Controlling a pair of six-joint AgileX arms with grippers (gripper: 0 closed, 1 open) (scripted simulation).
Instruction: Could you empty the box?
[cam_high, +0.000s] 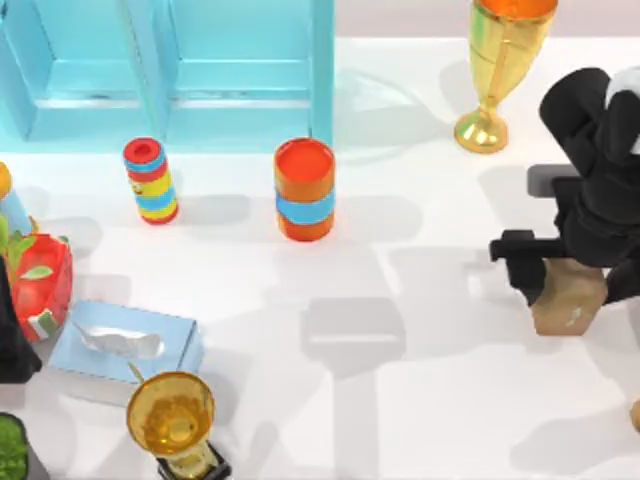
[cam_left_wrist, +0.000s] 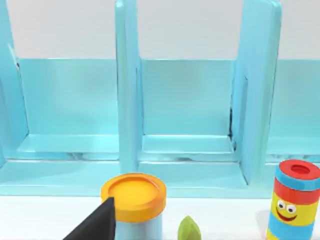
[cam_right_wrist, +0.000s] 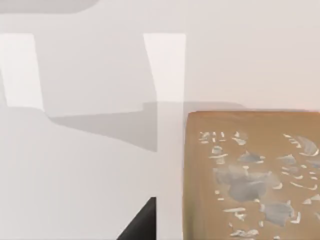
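R gripper (cam_high: 556, 282) sits right over tan block (cam_high: 569, 296), touching or nearly; can't tell if jaws clamp it. Beyond it, gold goblet (cam_high: 497, 70). Well to its left: orange can (cam_high: 304, 189), striped tube (cam_high: 151, 180), blue box (cam_high: 170, 65). L arm (cam_high: 12, 340) parked at left edge.

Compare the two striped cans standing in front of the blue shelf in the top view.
The orange can is wider and larger than the red can. The orange can has one light blue band around an orange body; the red can stacks red, yellow and blue stripes and bears a smiling face. The orange can stands nearer the table's middle, the red can farther left. Both stand upright, apart from each other.
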